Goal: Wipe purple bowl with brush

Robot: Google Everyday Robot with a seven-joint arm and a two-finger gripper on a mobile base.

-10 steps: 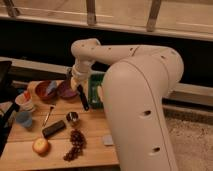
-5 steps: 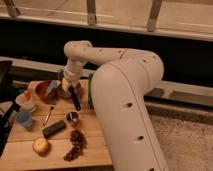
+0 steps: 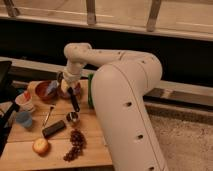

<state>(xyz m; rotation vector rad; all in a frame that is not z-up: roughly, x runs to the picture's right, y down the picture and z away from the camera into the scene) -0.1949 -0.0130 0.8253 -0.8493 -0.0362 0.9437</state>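
Above the purple bowl (image 3: 64, 93) at the back of the wooden surface (image 3: 92, 150), the gripper (image 3: 69, 83) hangs with its jaws clamped on the brush (image 3: 74, 102).

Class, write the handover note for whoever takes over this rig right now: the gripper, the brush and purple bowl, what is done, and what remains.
Gripper: shut on the brush, at the purple bowl.
Bowl: at the back of the wooden table, beside the orange-brown bowl.
Brush: the black handle slants from the bowl toward the table's front; the head cannot be made out.
Done: brush in the grip and at the bowl.
Left: wipe round the inside; bristle contact cannot be told.
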